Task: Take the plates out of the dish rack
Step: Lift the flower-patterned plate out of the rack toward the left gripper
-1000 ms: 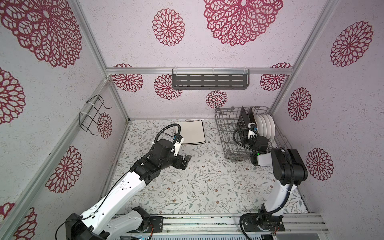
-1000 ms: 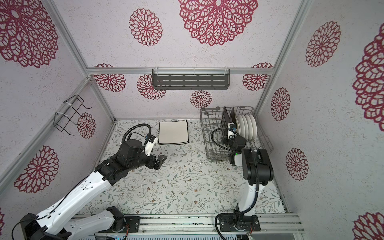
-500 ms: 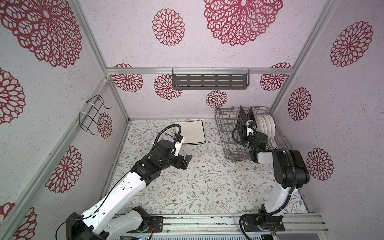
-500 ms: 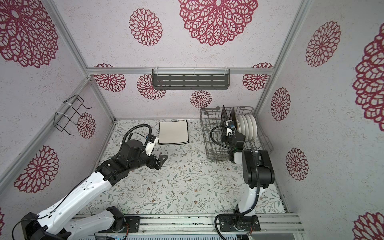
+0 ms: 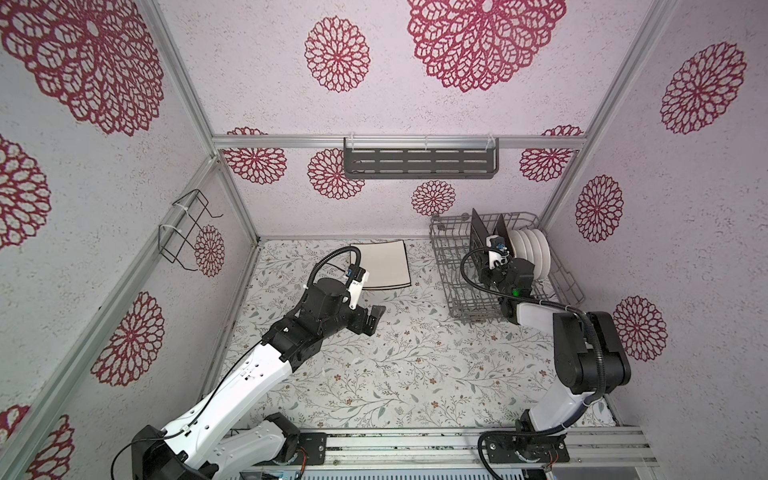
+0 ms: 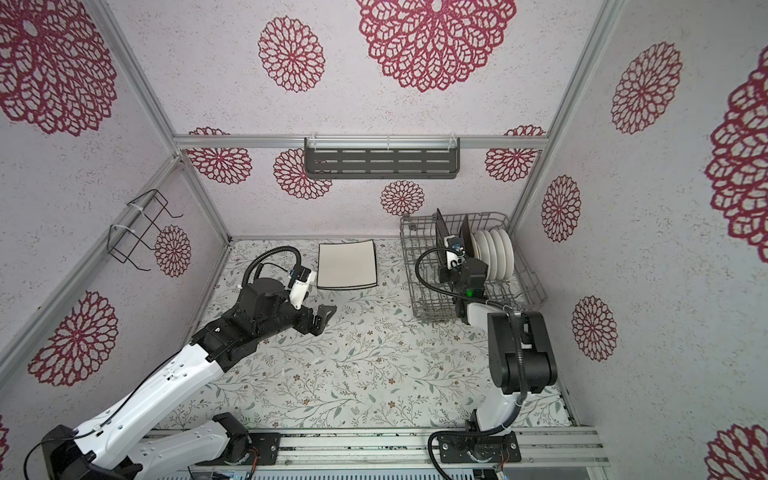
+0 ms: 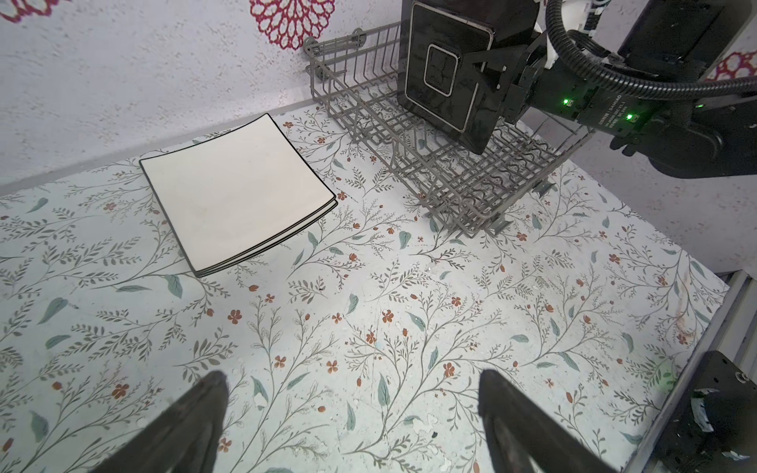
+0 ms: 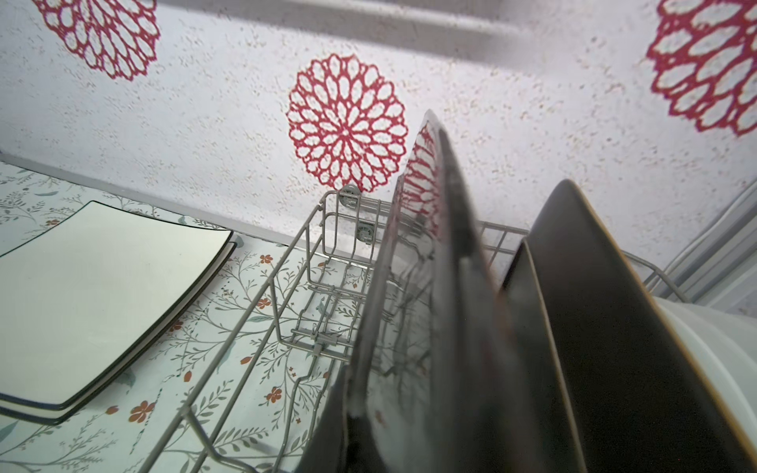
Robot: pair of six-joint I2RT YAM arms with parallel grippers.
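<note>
Right jaws clenched on black square plate [image 7: 446,78] within dish rack [image 7: 471,180]; left jaws released, empty.

A: left hand [image 5: 375,319] status?
B: jaws spread wide, over the table [image 5: 415,365], near the stacked cream plates [image 5: 386,266].
A: right hand [image 5: 485,266]?
B: inside the dish rack [image 5: 446,266], at a black plate [image 5: 478,232]. white round plates [image 5: 534,253] upright just beside.
</note>
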